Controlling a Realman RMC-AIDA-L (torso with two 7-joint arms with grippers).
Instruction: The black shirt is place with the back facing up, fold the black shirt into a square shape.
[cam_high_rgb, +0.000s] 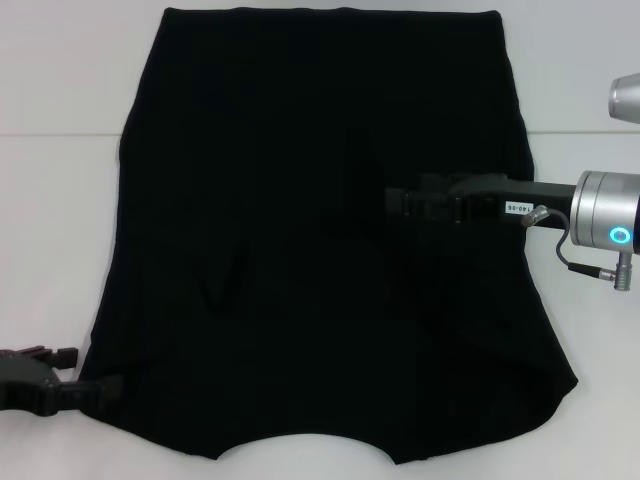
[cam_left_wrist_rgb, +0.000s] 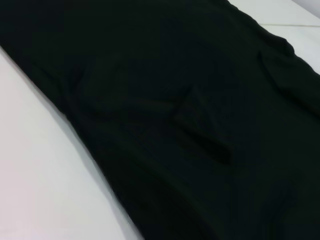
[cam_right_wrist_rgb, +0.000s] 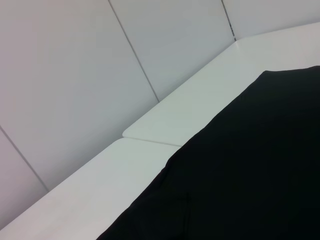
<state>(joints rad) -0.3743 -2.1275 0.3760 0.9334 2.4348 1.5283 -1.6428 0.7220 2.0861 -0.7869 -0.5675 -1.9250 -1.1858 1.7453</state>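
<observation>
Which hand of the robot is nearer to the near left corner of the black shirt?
The left. The left hand sits right at that corner of the black shirt, at its near left edge. The right hand is over the middle of the shirt, toward its right side.

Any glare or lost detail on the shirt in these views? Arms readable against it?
Head view: even light, no glare; the shirt is near-uniform black, folds barely showing. The right hand blends into it over the middle; the left hand at its near left corner is partly cropped. Left wrist view: soft, only faint creases. Right wrist view: clean shirt edge against white table.
</observation>
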